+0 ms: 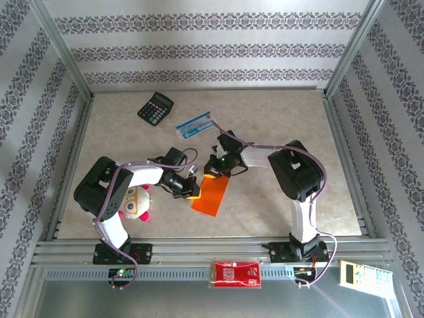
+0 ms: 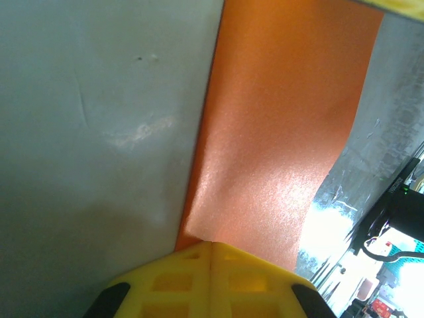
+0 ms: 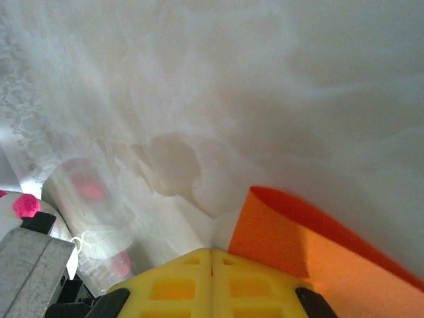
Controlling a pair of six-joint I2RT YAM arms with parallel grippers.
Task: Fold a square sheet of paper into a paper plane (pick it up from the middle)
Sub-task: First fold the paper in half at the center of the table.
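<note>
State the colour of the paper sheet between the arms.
The sheet is plain bright orange, clearest in left wrist view.

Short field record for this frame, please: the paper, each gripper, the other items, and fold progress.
paper: orange paper, an oblong between the two grippers, one end curled up in the right wrist view
left gripper: shut on the orange paper's left edge
right gripper: shut beside the curled far end; grip on it unclear
other items: black calculator and blue-and-white packet further back, plush toy by the left arm, red packet at the near edge
fold progress: no dart shape yet
</note>
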